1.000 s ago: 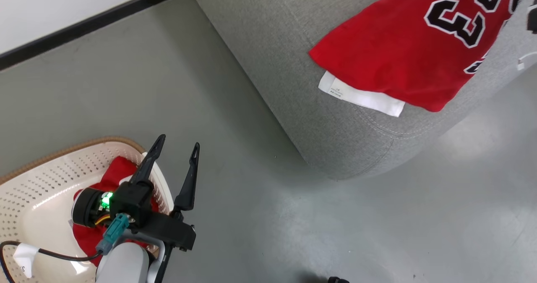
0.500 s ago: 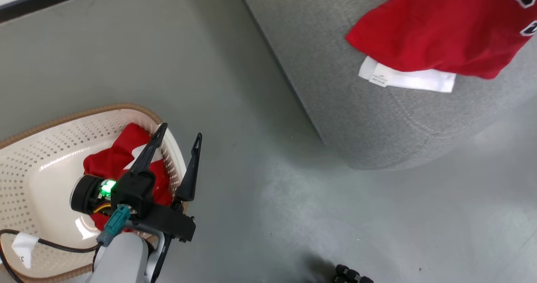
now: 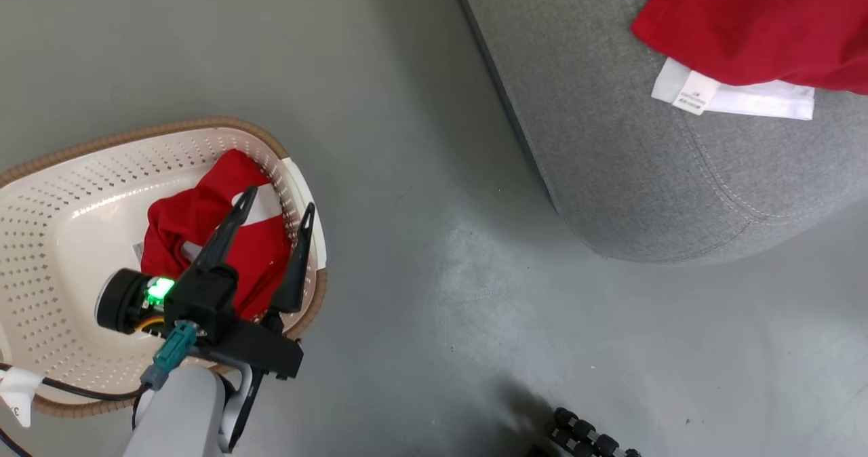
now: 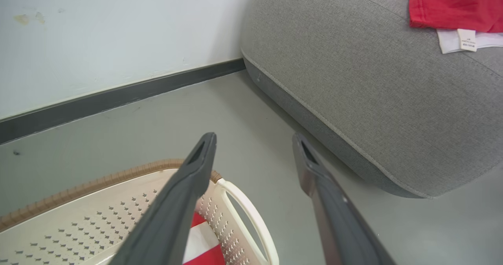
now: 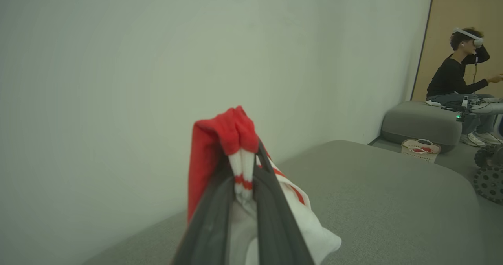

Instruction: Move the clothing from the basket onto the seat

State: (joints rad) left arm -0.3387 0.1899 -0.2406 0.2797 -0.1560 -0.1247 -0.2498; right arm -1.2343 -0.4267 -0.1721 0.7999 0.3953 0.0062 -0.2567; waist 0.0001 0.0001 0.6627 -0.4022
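Hanging the wide-open left gripper (image 3: 279, 198) directly over the shorts (image 3: 203, 220) in the basket (image 3: 135, 131) while clamping the jersey (image 5: 212, 139) in the right gripper (image 5: 244, 166).

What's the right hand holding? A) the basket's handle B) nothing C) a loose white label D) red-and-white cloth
D: in the right wrist view the right hand is pinched shut on a fold of red-and-white cloth, with the sofa behind it.

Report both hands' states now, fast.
Left hand: open, empty, over the basket edge.
Right hand: shut on a red garment with white trim.
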